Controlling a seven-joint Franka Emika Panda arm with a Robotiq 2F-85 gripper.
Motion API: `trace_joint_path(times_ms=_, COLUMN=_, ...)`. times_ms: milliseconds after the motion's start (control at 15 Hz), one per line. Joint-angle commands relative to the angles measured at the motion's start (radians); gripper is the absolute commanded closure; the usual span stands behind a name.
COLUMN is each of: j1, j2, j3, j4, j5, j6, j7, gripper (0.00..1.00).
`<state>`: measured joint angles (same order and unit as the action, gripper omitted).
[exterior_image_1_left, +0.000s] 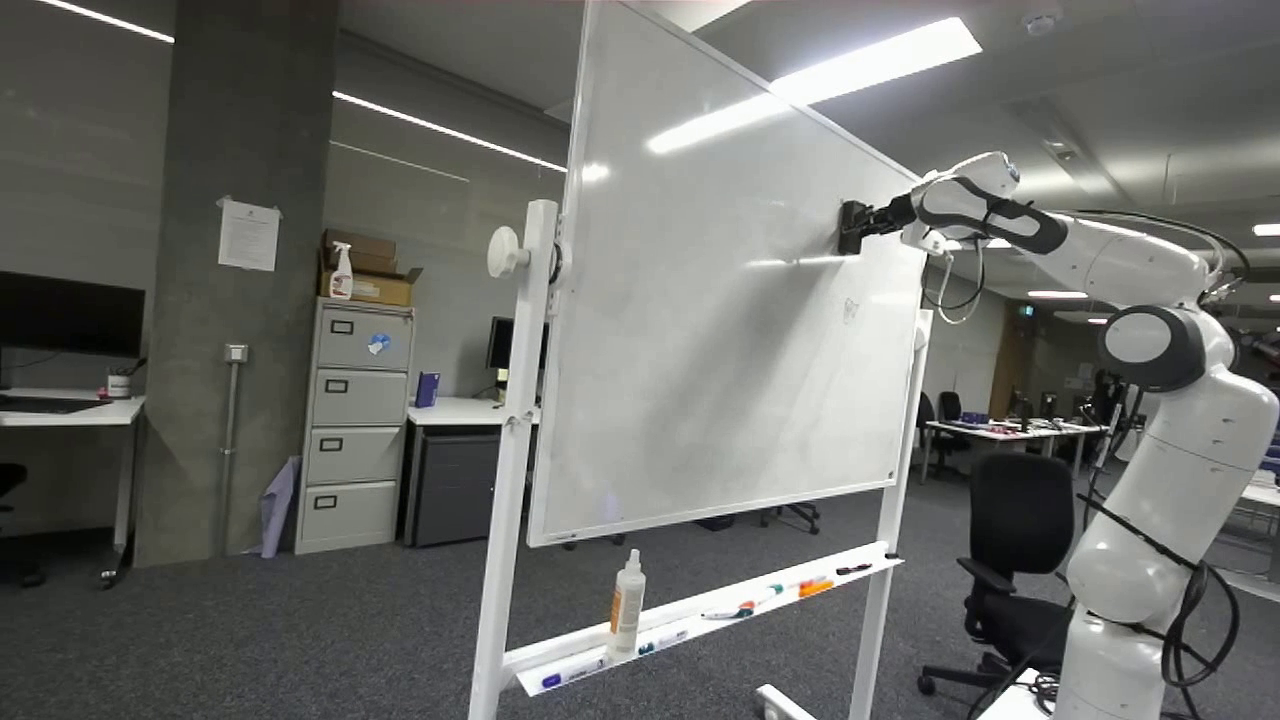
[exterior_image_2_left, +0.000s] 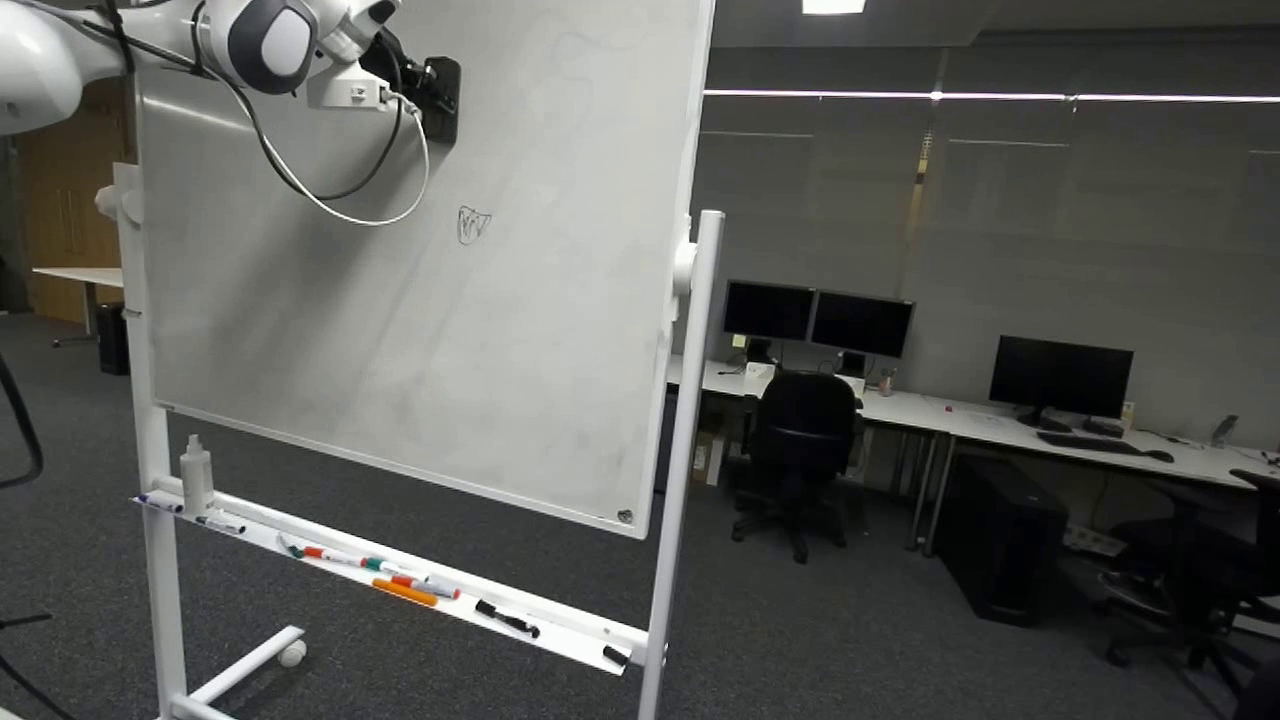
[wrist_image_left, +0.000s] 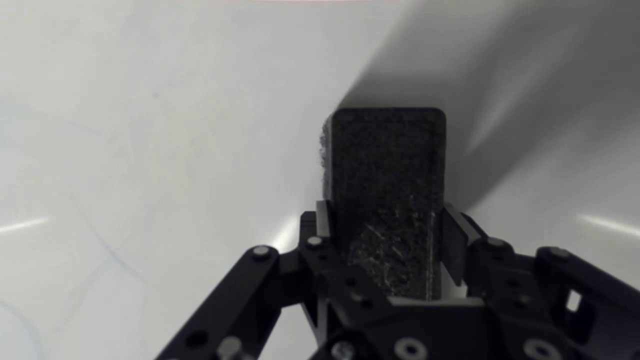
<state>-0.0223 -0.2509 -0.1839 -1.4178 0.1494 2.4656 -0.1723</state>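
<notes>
Black rectangular board eraser (wrist_image_left: 387, 170), its exposed face scuffed with pale scratches, is gripped by the black two-fingered tool (wrist_image_left: 390, 232). The flat pads (wrist_image_left: 454, 245) lie along its two long sides, and in the wrist view its upper end sticks out beyond them. The eraser stands with its long sides upright at the surface of a large white framed whiteboard (exterior_image_1_left: 690, 320), in the board's upper part; whether it touches the surface I cannot tell. Soft dark shadows (exterior_image_1_left: 735, 370) fall across the board below it. Faint bluish lines (wrist_image_left: 112, 255) show on the board at the left of the wrist view, and a small black scribble (exterior_image_2_left: 473, 225) sits below the eraser in both exterior views.

Behind the tool, a black cable (exterior_image_2_left: 325, 197) and a white cable (exterior_image_2_left: 380, 222) hang in loops from the white robot arm (exterior_image_1_left: 1190, 450). Beneath the board runs a narrow white tray (exterior_image_2_left: 567, 640). A translucent bottle with an orange label (exterior_image_1_left: 627, 605) stands upright on it near one end, and an orange marker (exterior_image_2_left: 405, 592) and a black marker (exterior_image_2_left: 507, 618) lie farther along. Well apart stand a grey four-drawer filing cabinet (exterior_image_1_left: 370, 400) and a black office chair (exterior_image_1_left: 1020, 500).
</notes>
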Motion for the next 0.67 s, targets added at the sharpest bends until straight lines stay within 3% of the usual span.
trace_joint_path(times_ms=0, j1=0.019, j2=-0.014, j3=0.070, j4=-0.031, j5=-0.049, j6=0.039, j7=0.001, gripper=0.70)
trace_joint_path(times_ms=267, j1=0.006, j2=0.001, j3=0.107, j4=-0.012, j5=-0.080, j6=0.048, j7=0.013, gripper=0.70)
trace_joint_path(times_ms=600, j1=-0.042, j2=0.059, j3=0.037, j4=0.093, j5=-0.056, j6=0.023, j7=0.081, gripper=0.70)
